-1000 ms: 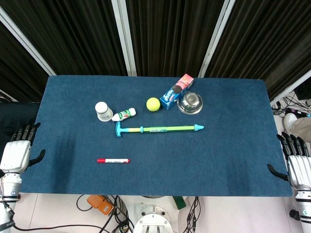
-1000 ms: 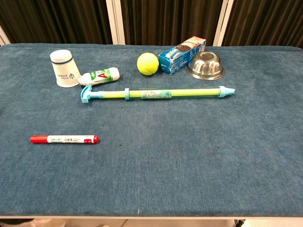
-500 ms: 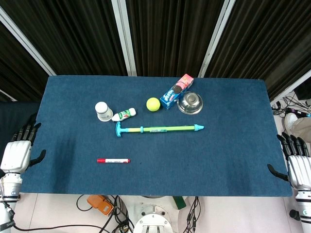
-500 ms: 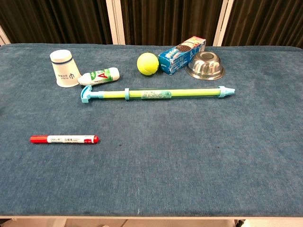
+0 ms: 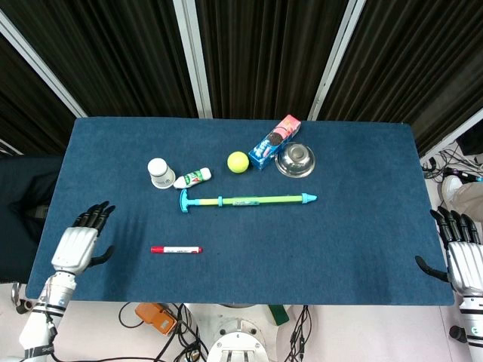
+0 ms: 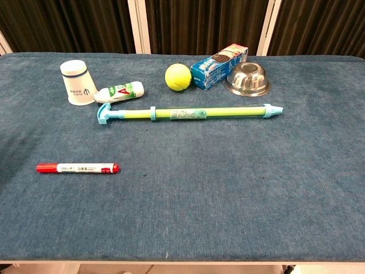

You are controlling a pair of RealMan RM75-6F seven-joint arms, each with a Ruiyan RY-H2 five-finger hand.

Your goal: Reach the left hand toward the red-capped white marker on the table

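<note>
The red-capped white marker lies flat on the blue table near its front left, and it shows in the chest view too as the marker. My left hand hovers over the table's front left corner, fingers spread and empty, well to the left of the marker. At the table's right edge my right hand stays open, holding nothing. Neither hand appears in the chest view.
Behind the marker lie a long green and blue pump stick, an upturned white cup, a small white tube, a yellow tennis ball, a cookie box and a steel bowl.
My left hand has moved from beside the table's left edge to over its front left corner, closer to the marker. The right hand and all objects are unmoved.
</note>
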